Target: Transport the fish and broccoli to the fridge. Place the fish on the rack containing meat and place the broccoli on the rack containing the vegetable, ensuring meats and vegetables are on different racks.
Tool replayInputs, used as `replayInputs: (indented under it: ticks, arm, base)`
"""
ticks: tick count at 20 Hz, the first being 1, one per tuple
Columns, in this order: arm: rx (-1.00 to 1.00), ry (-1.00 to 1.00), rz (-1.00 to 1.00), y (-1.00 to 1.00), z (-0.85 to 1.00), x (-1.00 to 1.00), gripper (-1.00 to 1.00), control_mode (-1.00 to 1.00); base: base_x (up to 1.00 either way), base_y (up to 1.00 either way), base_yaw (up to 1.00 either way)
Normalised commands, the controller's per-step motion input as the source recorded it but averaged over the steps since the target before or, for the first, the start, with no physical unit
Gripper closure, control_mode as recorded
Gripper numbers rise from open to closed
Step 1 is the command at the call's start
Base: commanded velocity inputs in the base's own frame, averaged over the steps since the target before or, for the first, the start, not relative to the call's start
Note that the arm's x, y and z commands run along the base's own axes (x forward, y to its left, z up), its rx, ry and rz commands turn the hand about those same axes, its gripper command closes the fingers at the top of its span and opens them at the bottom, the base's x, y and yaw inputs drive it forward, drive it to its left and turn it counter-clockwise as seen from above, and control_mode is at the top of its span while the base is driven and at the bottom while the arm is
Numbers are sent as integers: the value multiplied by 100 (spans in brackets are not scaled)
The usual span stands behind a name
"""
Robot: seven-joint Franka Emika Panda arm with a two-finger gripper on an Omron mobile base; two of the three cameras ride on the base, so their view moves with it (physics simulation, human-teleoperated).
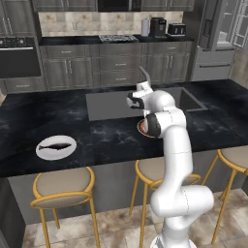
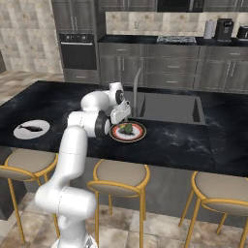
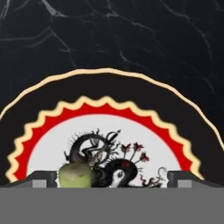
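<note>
Item: my gripper (image 2: 127, 115). Jaws spread wide, nothing between them. I hang just above the near plate (image 2: 139, 136), tips aimed down at it.

Item: broccoli (image 2: 127, 129). Sits on that red-rimmed plate on the island counter (image 1: 97, 135), just in front of the sink (image 2: 169, 107). In the hand view its pale green stalk (image 3: 75, 176) lies at the bottom edge between my tips, on the plate's painted centre (image 3: 131, 131). Untouched by me, as far as I can tell.

Item: fish (image 1: 54, 146). Lies on a white plate (image 1: 70, 150) well apart from me, toward the counter's left end, above a stool (image 1: 63, 186).

Item: fridge (image 1: 213, 34). Stands across the kitchen at the far right, doors open. Its racks are hidden, so I cannot say which holds meat or vegetable.

Status: neither food has left the counter. By my reckoning the task is barely begun: I am set to take the broccoli first; carrying, both placings and the fish all remain.
</note>
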Motion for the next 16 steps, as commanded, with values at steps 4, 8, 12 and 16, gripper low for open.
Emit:
replayInputs:
  ticks: [4,8,12,16]
  arm:
    - [0,0,0,0,-3,-22,-100,-100]
    - [0,0,0,0,-1,-23,-100,-100]
    - [0,0,0,0,-12,0,-100,-100]
    - [0,0,0,-12,-25,0,-100,-100]
  base:
    - [0,0,0]
    - [0,0,0]
    - [0,0,0]
    - [0,0,0]
